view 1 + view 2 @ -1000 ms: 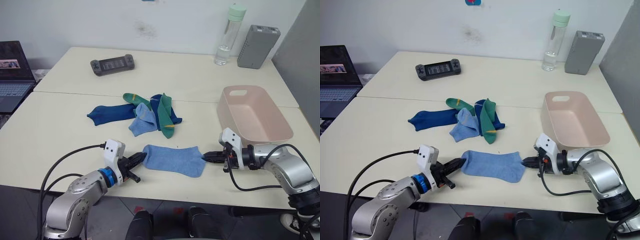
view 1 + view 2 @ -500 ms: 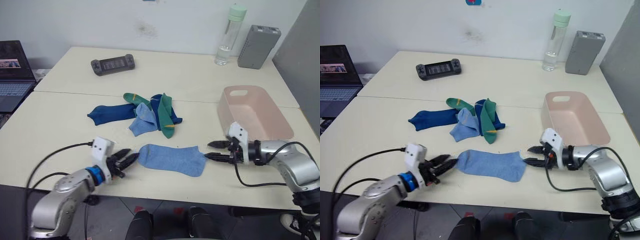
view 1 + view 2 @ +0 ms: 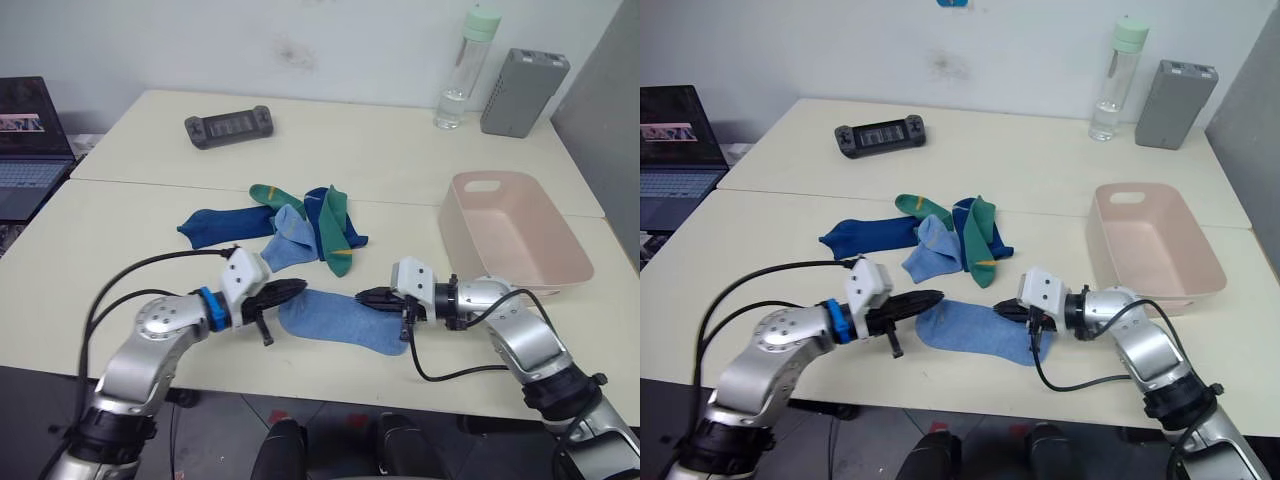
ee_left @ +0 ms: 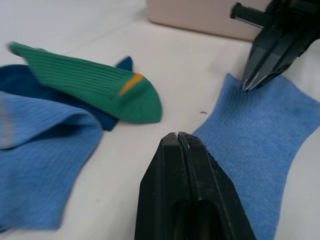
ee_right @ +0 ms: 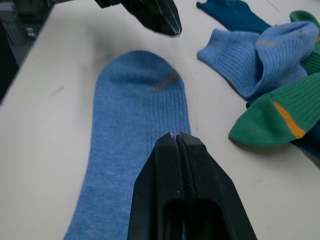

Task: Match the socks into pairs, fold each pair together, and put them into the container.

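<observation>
We judge the task barely begun: the pink container (image 3: 515, 225) sits empty at 3 o'clock on the table (image 3: 120, 270), and no pair is folded. One light blue sock (image 3: 340, 318) lies flat at 6 o'clock, laid out alone. The other five socks (image 3: 300, 225) lie heaped at centre: its light blue mate, two green, two dark blue.

Our left gripper (image 3: 290, 290) has its fingers pressed together, holding nothing, just off the flat sock's toe end. Our right gripper (image 3: 368, 297) is likewise closed and empty, its tips over the sock's cuff end; whether they touch the fabric we cannot say.

The flat sock lies near the table's front edge, so room is tight there. Bare tabletop between the sock and the container leaves open room for moving.
</observation>
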Controlling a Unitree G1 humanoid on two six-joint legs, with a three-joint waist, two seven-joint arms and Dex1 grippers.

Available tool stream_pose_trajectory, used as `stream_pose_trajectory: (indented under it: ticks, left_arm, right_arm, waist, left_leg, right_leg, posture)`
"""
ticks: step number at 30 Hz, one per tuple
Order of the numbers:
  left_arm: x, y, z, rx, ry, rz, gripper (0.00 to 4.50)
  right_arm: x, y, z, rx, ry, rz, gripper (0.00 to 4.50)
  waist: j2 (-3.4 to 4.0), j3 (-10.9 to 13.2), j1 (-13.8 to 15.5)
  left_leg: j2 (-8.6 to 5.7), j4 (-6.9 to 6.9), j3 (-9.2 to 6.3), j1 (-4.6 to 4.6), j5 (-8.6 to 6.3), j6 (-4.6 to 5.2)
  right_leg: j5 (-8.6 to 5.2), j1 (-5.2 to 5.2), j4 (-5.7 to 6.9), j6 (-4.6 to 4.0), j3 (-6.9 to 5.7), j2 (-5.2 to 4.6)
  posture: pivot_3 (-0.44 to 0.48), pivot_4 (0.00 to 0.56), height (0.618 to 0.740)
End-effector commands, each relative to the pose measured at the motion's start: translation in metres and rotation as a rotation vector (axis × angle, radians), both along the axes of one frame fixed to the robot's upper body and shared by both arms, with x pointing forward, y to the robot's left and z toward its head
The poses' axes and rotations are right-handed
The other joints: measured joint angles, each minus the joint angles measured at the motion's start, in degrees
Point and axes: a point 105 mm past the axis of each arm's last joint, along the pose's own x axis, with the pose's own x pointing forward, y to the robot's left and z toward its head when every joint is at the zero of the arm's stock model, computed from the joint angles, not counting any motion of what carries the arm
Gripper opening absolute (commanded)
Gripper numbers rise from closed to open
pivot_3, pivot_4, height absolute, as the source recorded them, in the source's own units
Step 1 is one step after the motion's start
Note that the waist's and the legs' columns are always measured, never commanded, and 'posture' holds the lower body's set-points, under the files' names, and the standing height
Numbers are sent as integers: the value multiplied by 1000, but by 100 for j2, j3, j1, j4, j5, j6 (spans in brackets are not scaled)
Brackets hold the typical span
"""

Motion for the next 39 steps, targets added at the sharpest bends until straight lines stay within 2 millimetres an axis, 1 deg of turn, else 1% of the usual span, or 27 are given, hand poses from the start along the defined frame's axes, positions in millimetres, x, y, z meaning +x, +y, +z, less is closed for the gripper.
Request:
stream_pose_trajectory:
  ticks: [1,5,8,11,13,14,16,18,21,23,24,27,29,32,36,39]
  left_arm:
    - [8,1,-13,53,-8,14,12]
    - [6,4,-31,79,53,13,12]
    - [3,11,-38,101,66,19,12]
    - [0,20,-38,101,66,35,12]
    - [-3,22,-31,70,55,34,12]
    - [-4,22,-26,48,49,29,12]
    - [-8,18,-15,10,12,2,12]
    - [-13,13,-6,-6,-13,-27,12]
    - [-21,8,0,-6,-23,-54,12]
    - [-25,7,1,3,-15,-67,12]
    - [-26,7,-2,15,-2,-69,12]
    - [-29,8,-15,68,38,-71,12]
    - [-28,10,-24,95,60,-60,12]
    - [-25,16,-32,119,76,-40,12]
    - [-26,32,-41,182,95,-16,12]
    - [-23,40,-40,185,92,17,12]
  right_arm:
    - [5,-7,-8,-41,-36,-15,0]
    - [3,-25,-23,-83,-2,-45,0]
    - [1,-39,-26,-82,25,-72,0]
    - [-2,-60,-26,-112,31,-96,0]
    - [-4,-71,-23,-130,23,-96,0]
    - [-6,-74,-20,-127,22,-90,0]
    - [-10,-69,-7,-62,23,-56,0]
    - [-15,-58,8,7,9,-5,0]
    - [-21,-43,20,49,-12,43,0]
    - [-26,-34,21,44,-3,72,0]
    - [-29,-31,17,29,8,90,0]
    - [-35,-27,0,-49,33,120,0]
    - [-35,-28,-12,-110,36,125,0]
    - [-29,-34,-20,-147,33,99,0]
    - [-28,-52,-25,-211,42,89,0]
    - [-28,-69,-25,-242,41,73,0]
  waist:
    - [0,0,-3]
    - [0,0,-5]
    - [0,-1,-4]
    - [1,-2,-1]
    - [1,-2,-3]
    - [1,-2,-3]
    - [1,-2,-3]
    - [1,-1,-4]
    - [1,-1,-21]
    - [1,-1,-22]
    - [1,-1,-17]
    - [1,-1,-8]
    - [1,-1,-5]
    - [1,-1,-3]
    - [2,-1,-4]
    - [2,-2,-4]
  left_leg:
    - [0,0,-1,-1,0,0]
    - [0,1,-4,-1,0,1]
    - [0,2,-6,3,0,1]
    - [-1,3,-5,10,0,1]
    - [-1,3,-5,14,0,1]
    - [-1,3,-4,15,0,1]
    - [0,3,-4,16,0,1]
    - [1,3,-4,14,0,1]
    - [4,2,-5,13,0,1]
    - [4,2,-5,13,0,1]
    - [4,2,-5,13,0,1]
    - [3,2,-7,12,0,1]
    - [1,2,-6,12,0,1]
    - [0,3,-4,11,0,1]
    - [1,3,-3,12,0,1]
    - [1,3,-3,15,0,1]
  right_leg:
    - [0,-1,3,-1,-2,1]
    - [-1,1,3,-1,-5,1]
    - [-1,7,3,-1,-5,0]
    - [0,15,3,0,-4,-1]
    - [-1,17,3,0,-3,-2]
    - [-1,18,3,0,-2,-2]
    - [-1,18,3,0,-3,-1]
    - [-1,17,3,0,-3,-1]
    - [-1,14,5,0,-2,2]
    - [-1,14,5,0,-1,2]
    - [-1,14,5,0,-1,2]
    - [-1,14,4,0,-4,2]
    - [-1,13,4,0,-4,2]
    - [-1,13,3,0,-3,1]
    - [-1,12,3,0,-2,1]
    - [-1,15,4,0,-2,1]
  posture:
    - [0,150,740]
    - [0,150,740]
    - [0,150,740]
    - [0,150,740]
    - [0,150,740]
    - [0,150,740]
    - [0,150,740]
    - [0,150,740]
    - [0,150,740]
    - [0,150,740]
    - [0,150,740]
    - [0,150,740]
    - [0,150,740]
    - [0,150,740]
    - [0,150,740]
    - [0,150,740]
